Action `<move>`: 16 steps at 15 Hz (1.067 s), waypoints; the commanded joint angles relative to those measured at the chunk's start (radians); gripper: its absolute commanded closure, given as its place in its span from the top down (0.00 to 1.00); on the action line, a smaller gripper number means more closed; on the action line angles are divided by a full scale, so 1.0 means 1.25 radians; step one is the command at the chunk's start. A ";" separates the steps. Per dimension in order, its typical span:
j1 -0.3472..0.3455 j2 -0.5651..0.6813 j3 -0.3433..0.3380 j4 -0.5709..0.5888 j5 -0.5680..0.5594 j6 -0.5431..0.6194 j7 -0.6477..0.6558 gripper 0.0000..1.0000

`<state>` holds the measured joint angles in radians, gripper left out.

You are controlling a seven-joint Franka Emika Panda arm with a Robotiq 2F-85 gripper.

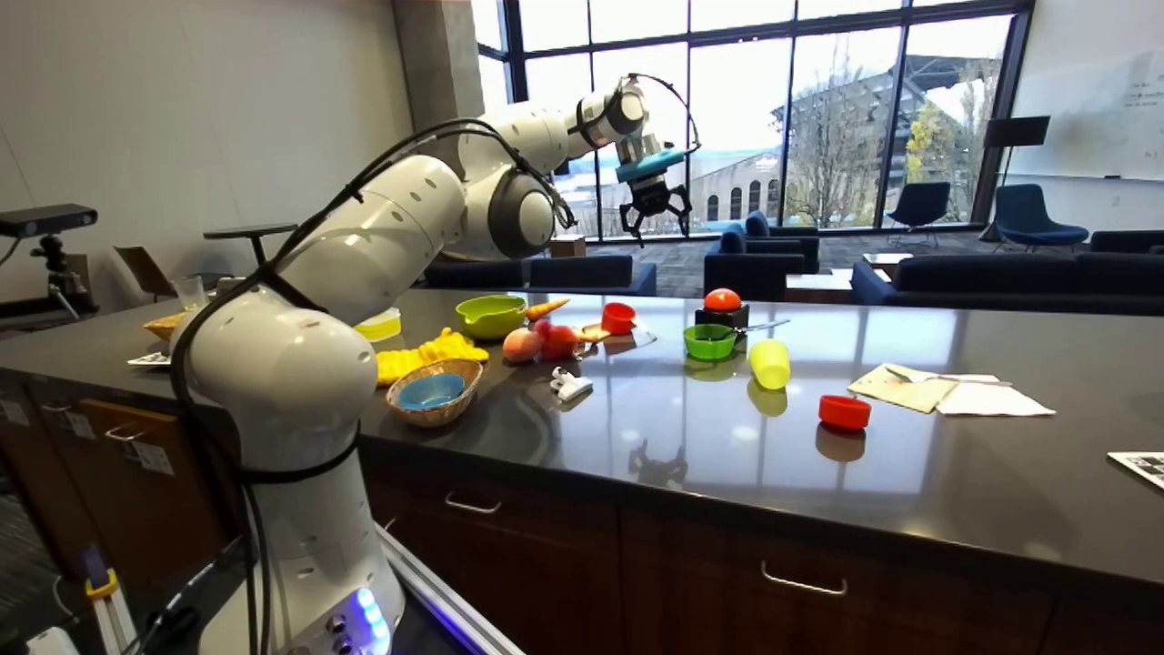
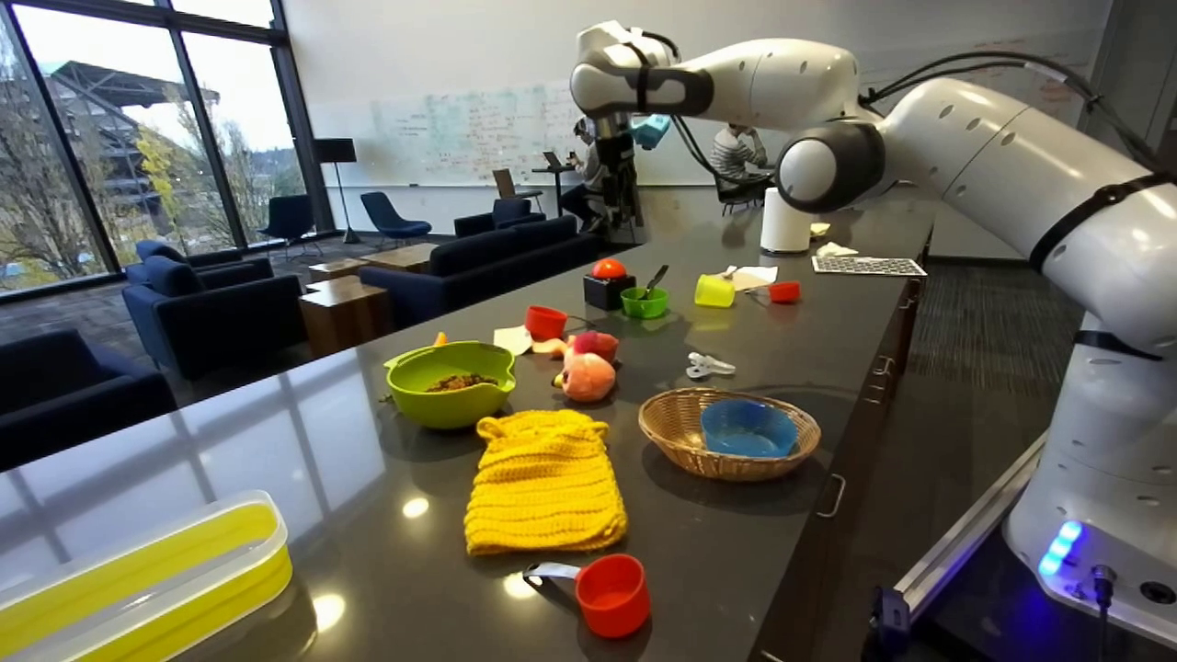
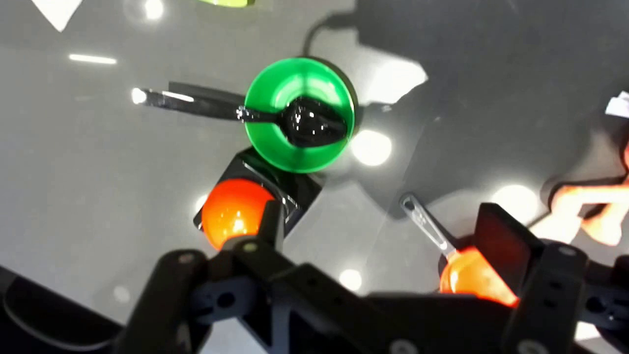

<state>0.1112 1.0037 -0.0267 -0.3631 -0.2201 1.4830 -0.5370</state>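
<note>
Daylight shows through tall, dark-framed windows [image 1: 737, 91] near dark-blue armchairs [image 2: 211, 313], grey carpet [image 1: 678, 266] and a written-on whiteboard [image 2: 441, 138].

My wrist view's glossy grey counter [image 3: 123, 182] carries a round green bowl [image 3: 295, 158], twelve o'clock, and orange-domed black box [image 3: 253, 196], eight.

Handwriting [image 2: 460, 138] on whiteboard [image 2: 391, 161], illegible, no readable text

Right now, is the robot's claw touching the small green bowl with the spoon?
Apart. In an exterior view, the gripper hangs high in the air, with background showing between it and the small green bowl below.
</note>
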 commanded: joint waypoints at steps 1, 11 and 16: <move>-0.021 -0.020 0.027 -0.016 0.054 0.082 -0.020 1.00; -0.029 -0.001 0.041 -0.018 0.077 0.100 -0.019 1.00; -0.029 -0.001 0.043 -0.018 0.077 0.100 -0.019 1.00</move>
<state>0.0748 1.0024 0.0269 -0.3858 -0.1245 1.6084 -0.5612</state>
